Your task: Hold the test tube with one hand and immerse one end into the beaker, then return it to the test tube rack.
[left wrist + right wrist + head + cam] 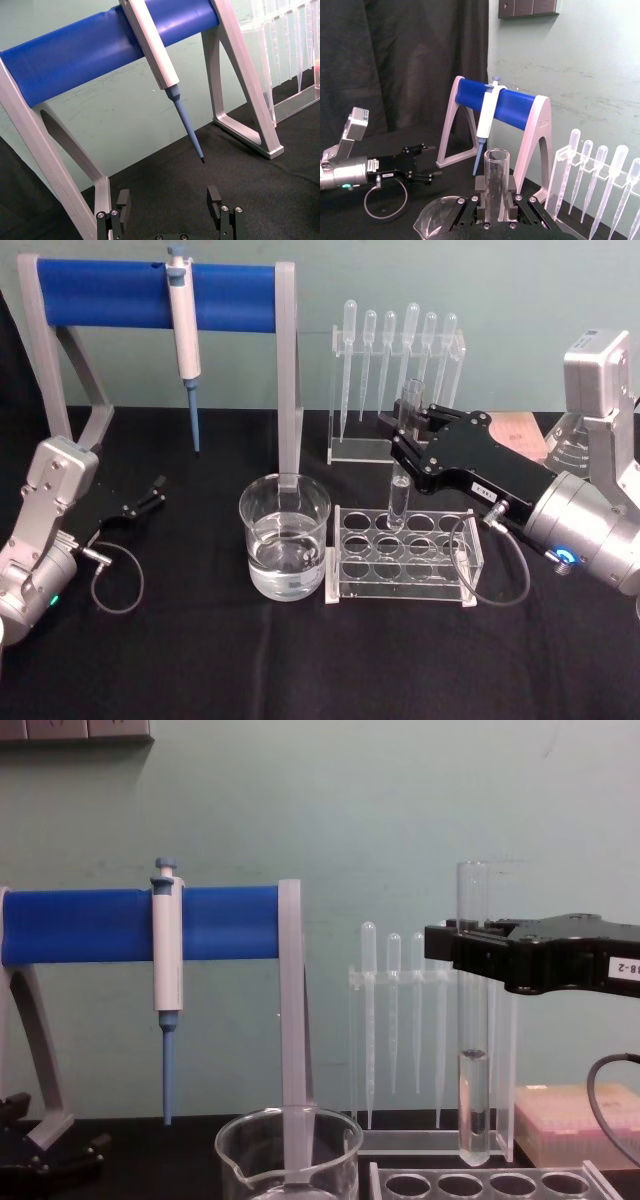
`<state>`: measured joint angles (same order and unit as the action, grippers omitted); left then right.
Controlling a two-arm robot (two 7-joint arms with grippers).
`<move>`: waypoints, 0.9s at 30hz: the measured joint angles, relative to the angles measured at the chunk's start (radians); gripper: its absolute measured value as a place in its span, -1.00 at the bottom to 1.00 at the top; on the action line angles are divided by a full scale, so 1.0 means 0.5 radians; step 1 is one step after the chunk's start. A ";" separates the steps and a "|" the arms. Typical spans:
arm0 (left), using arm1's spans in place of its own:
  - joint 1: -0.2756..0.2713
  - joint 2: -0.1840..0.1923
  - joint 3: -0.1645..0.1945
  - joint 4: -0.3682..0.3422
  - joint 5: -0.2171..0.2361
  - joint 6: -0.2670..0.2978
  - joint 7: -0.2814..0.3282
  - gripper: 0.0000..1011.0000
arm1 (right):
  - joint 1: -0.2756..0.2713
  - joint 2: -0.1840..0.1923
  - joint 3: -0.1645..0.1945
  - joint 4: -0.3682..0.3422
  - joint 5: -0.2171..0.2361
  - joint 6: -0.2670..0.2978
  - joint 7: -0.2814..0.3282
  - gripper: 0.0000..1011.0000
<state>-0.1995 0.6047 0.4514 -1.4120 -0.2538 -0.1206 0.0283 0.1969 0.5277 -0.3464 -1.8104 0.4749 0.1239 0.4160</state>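
Note:
My right gripper (pixel 405 440) is shut on the test tube (pixel 399 495) near its open top and holds it upright. The clear tube (pixel 472 1020) has some liquid in its lower part, and its round bottom hangs just over the back row of the clear tube rack (pixel 440 575). In the right wrist view the tube (pixel 496 182) stands between the right gripper's (pixel 494 202) jaws. The wide glass beaker (pixel 285 535), partly filled with clear liquid, stands left of the rack; its rim (pixel 290 1140) is higher than the tube's bottom. My left gripper (pixel 147 497) rests open and empty at the far left.
A blue-barred stand (pixel 150 295) with a hanging pipettor (pixel 185 340) rises behind the beaker. A clear holder of plastic pipettes (pixel 395 350) stands behind the rack. A pink box (pixel 575 1120) sits at the right. The left gripper (pixel 169 200) faces the stand's foot.

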 joint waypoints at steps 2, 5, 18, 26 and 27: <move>0.000 0.000 0.000 0.000 0.000 0.000 0.000 0.98 | 0.000 0.000 0.000 0.000 0.000 0.000 0.000 -0.55; 0.000 0.000 0.000 0.000 0.000 0.000 0.000 0.98 | 0.000 0.000 0.000 0.000 0.000 0.000 0.000 -0.55; 0.000 0.000 0.000 0.000 0.000 0.000 0.000 0.98 | 0.184 -0.086 -0.125 -0.017 -0.022 0.047 0.011 -0.55; 0.000 0.000 0.000 0.000 0.000 0.000 0.000 0.98 | 0.341 -0.248 -0.265 0.161 -0.058 -0.002 0.032 -0.55; 0.000 0.000 0.000 0.000 0.000 0.000 0.000 0.98 | 0.366 -0.277 -0.292 0.203 -0.074 -0.020 0.034 -0.55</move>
<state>-0.1995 0.6047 0.4514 -1.4120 -0.2539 -0.1205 0.0283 0.3800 0.3894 -0.4923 -1.7088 0.4382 0.1137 0.4332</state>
